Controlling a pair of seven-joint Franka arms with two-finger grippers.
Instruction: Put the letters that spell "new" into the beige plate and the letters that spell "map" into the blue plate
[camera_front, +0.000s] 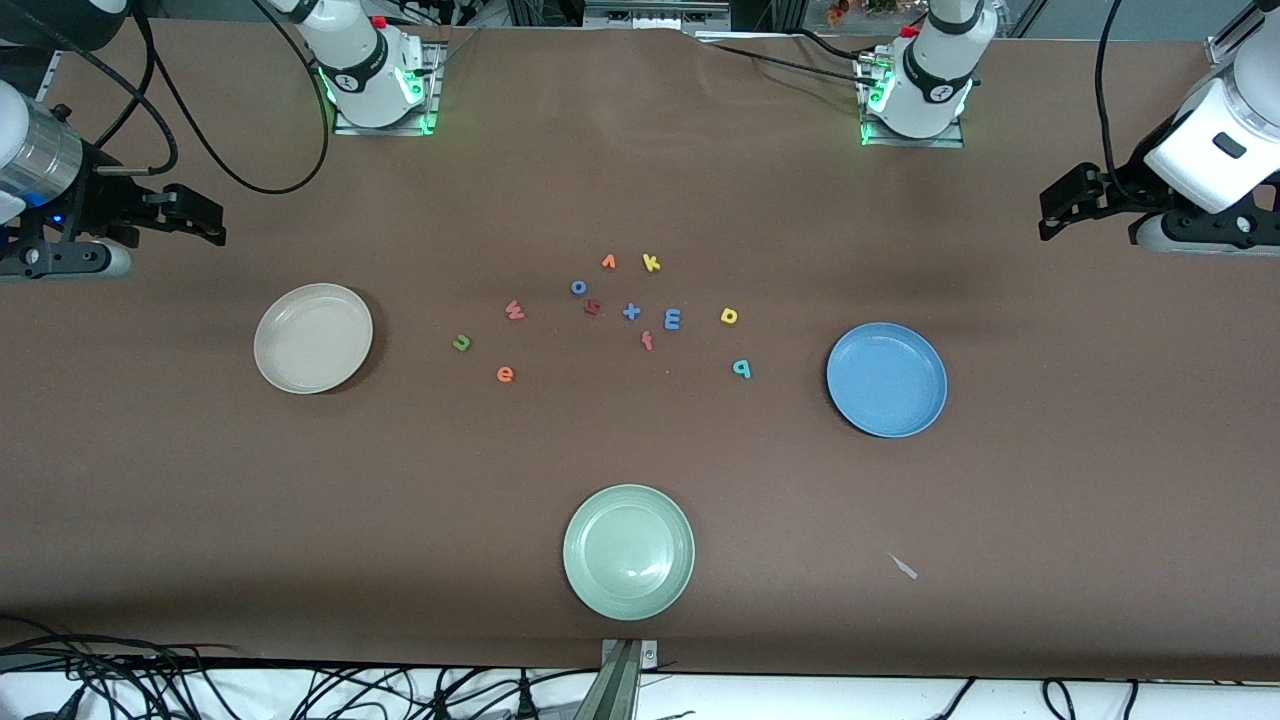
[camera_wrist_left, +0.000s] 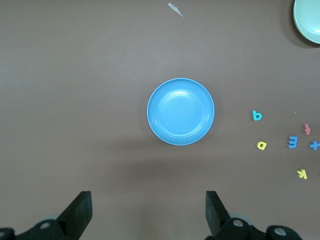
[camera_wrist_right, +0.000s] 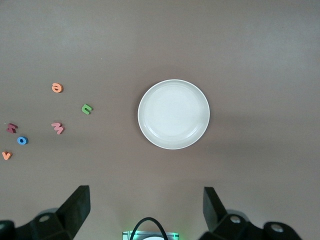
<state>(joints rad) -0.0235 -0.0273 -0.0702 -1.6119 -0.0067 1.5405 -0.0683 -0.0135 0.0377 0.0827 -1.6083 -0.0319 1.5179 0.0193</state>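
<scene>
The beige plate (camera_front: 313, 338) (camera_wrist_right: 173, 114) lies toward the right arm's end and holds nothing. The blue plate (camera_front: 886, 379) (camera_wrist_left: 180, 111) lies toward the left arm's end, also bare. Between them on the table lie the green "n" (camera_front: 461, 342), pinkish "w" (camera_front: 514, 310), orange "e" (camera_front: 505, 374), blue "m" (camera_front: 672, 319), yellow "a" (camera_front: 729, 316) and teal "p" (camera_front: 741, 368). My right gripper (camera_front: 205, 215) (camera_wrist_right: 145, 195) hangs open high over the table's end by the beige plate. My left gripper (camera_front: 1060, 205) (camera_wrist_left: 148, 200) hangs open by the blue plate's end.
A pale green plate (camera_front: 628, 551) sits nearest the front camera. Among the letters lie an orange "v" (camera_front: 608, 262), yellow "k" (camera_front: 651, 263), blue "o" (camera_front: 578, 287), blue plus (camera_front: 631, 312) and red-orange "f" (camera_front: 647, 340). A small pale scrap (camera_front: 903, 566) lies nearer the blue plate.
</scene>
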